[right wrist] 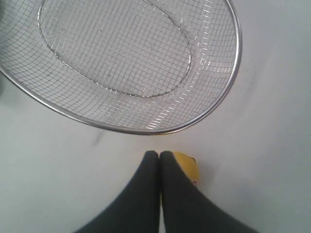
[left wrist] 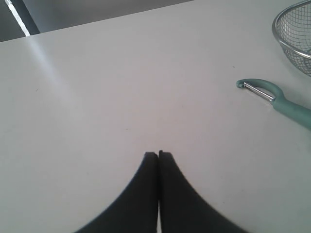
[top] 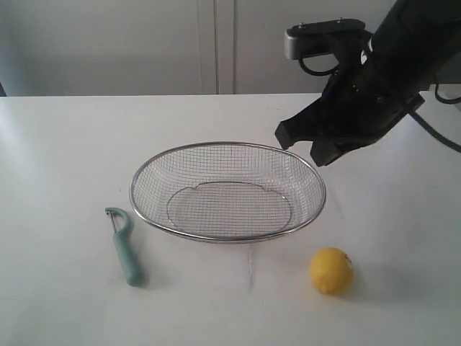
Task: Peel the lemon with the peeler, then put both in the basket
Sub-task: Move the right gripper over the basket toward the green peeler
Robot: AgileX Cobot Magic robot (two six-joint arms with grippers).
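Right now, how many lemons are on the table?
1. The lemon lies on the table outside the basket, toward the right arm's side, not touching it. None shows inside the basket.

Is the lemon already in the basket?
No, the lemon lies on the table outside the basket, apart from its rim.

We read no words anywhere, a red-and-white sticker on the lemon, its print too small.
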